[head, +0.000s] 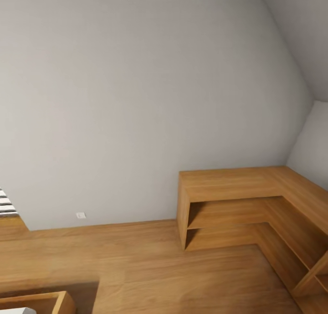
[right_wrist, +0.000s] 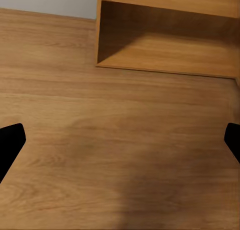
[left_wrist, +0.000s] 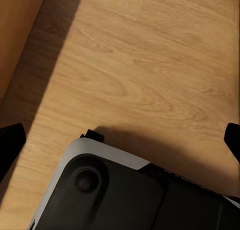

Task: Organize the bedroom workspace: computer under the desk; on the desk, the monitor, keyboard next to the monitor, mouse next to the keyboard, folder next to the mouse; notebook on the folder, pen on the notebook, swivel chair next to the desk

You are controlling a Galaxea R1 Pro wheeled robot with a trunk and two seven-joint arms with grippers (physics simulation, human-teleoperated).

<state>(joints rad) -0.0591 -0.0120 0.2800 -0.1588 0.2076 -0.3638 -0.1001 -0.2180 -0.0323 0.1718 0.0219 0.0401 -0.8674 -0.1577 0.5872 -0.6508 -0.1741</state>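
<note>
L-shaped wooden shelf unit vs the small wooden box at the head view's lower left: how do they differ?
The L-shaped wooden shelf unit runs along two walls into the corner; the small wooden box stands apart on the floor, cut by the frame edge. The shelf unit opens sideways in two tiers; the box opens upward. The shelf unit looks far larger. Both share the same light brown wood as the plank floor.

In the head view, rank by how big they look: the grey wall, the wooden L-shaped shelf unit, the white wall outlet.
1. Plain grey wall, largest by far.
2. Wooden L-shaped shelf unit, at the right.
3. Small white wall outlet, just above the wooden floor, smallest.

No close calls here.
</note>
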